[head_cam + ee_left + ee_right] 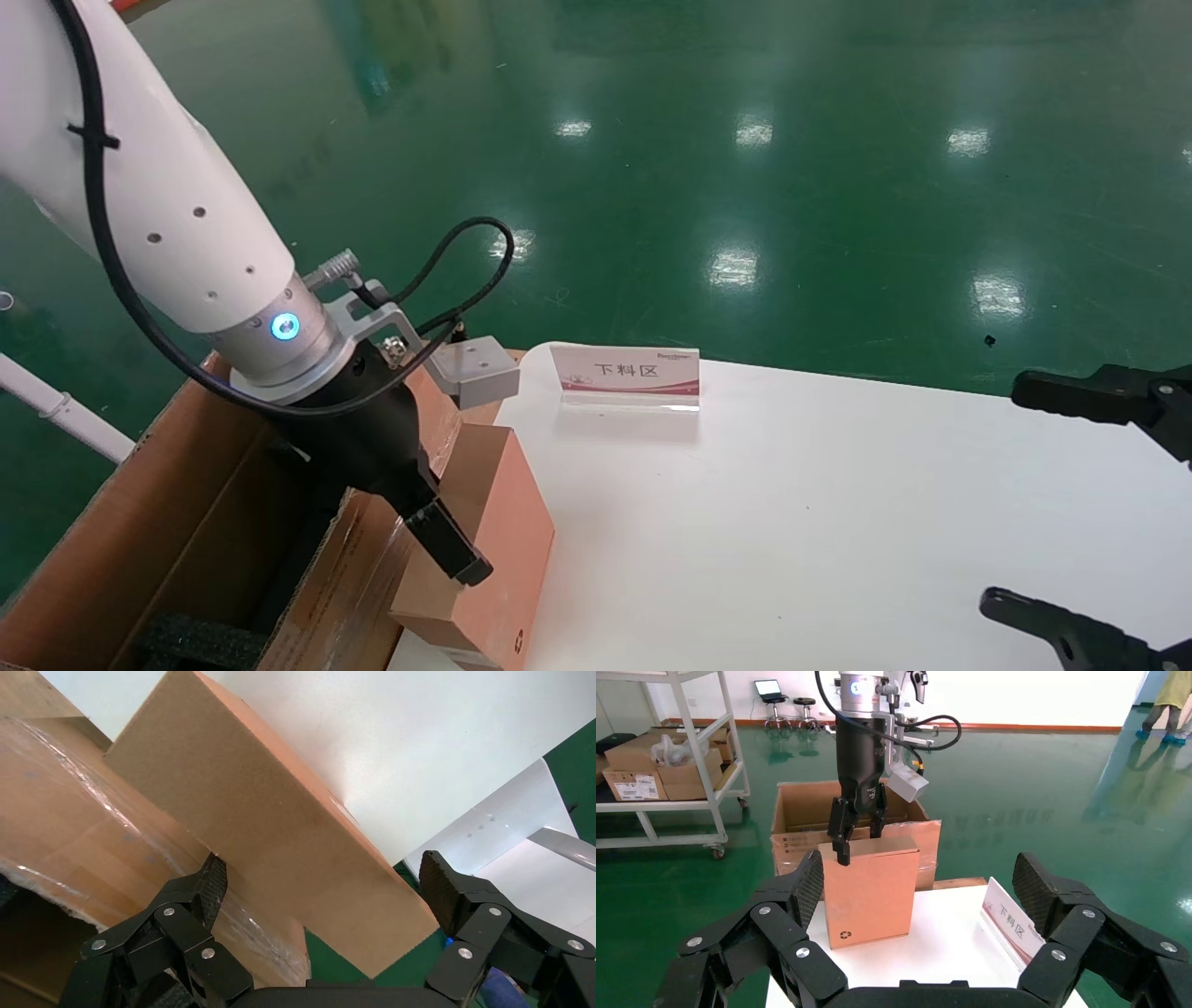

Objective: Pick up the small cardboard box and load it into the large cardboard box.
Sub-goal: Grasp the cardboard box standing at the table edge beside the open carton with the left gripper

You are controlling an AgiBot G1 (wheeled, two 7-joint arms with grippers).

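The small cardboard box (pixel 507 522), orange-brown with a dark recycling mark, stands upright at the white table's left edge; it also shows in the right wrist view (pixel 873 881). My left gripper (pixel 438 539) is open and straddles the small box's top edge (pixel 281 825), one finger close against one broad face and the other apart from the box. The large cardboard box (pixel 168 503) stands left of the table with flaps up, black foam (pixel 196 641) inside and clear film on the near flap (pixel 345 578). My right gripper (pixel 1038 499) is open and empty over the table's right side.
A small sign stand (pixel 626 373) with red print sits at the table's far edge. A white pipe (pixel 56 410) runs left of the large box. A shelf cart (pixel 666 762) with cartons stands far behind it on the green floor.
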